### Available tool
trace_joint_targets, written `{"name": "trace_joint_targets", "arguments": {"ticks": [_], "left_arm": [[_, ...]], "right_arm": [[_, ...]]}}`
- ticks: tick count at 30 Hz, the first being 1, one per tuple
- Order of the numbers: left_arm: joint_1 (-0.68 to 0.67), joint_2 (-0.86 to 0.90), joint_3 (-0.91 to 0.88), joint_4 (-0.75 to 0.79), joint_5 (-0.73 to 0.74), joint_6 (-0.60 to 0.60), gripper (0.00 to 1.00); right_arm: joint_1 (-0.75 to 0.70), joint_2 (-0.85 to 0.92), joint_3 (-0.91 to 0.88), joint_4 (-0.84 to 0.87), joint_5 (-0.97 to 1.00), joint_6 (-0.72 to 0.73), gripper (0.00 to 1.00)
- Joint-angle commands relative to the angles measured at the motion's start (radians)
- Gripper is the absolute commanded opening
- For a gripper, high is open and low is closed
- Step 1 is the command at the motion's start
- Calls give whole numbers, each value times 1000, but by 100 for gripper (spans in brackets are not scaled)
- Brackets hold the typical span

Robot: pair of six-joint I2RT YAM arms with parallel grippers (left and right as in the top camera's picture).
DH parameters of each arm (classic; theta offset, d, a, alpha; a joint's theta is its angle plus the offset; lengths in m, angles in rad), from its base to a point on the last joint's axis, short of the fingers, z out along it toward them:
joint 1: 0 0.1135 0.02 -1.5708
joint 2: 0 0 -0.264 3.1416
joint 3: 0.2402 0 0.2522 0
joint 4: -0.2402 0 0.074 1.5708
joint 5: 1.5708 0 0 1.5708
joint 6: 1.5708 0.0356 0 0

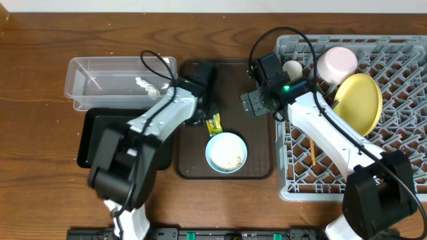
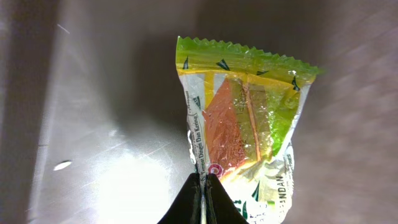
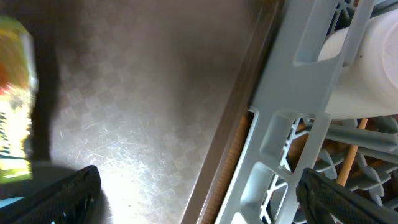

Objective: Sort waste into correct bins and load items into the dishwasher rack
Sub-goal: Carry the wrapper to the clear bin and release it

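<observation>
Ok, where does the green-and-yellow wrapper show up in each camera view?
Overhead: wrapper mid-picture over the brown tray, just above the blue bowl.
Left wrist: wrapper centre-right, pinched at its lower edge by the left hand.
Right wrist: wrapper blurred at the far left edge.
Shared landmark: the brown tray beneath it.

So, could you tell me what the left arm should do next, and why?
Probably carry the wrapper to a bin. The left gripper is shut on the wrapper's edge, and the wrapper is already lifted off the brown tray, so it is free to be carried off.
</observation>
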Motion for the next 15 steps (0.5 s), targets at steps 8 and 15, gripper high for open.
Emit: {"name": "trace_joint_targets", "arguments": {"ticks": [8, 15], "left_arm": [[151, -277, 25, 8, -39, 27, 6], [315, -319, 25, 54, -118, 27, 6]], "right_arm": [[9, -10, 1, 2, 5, 12, 99], [8, -10, 1, 2, 5, 12, 99]]}}
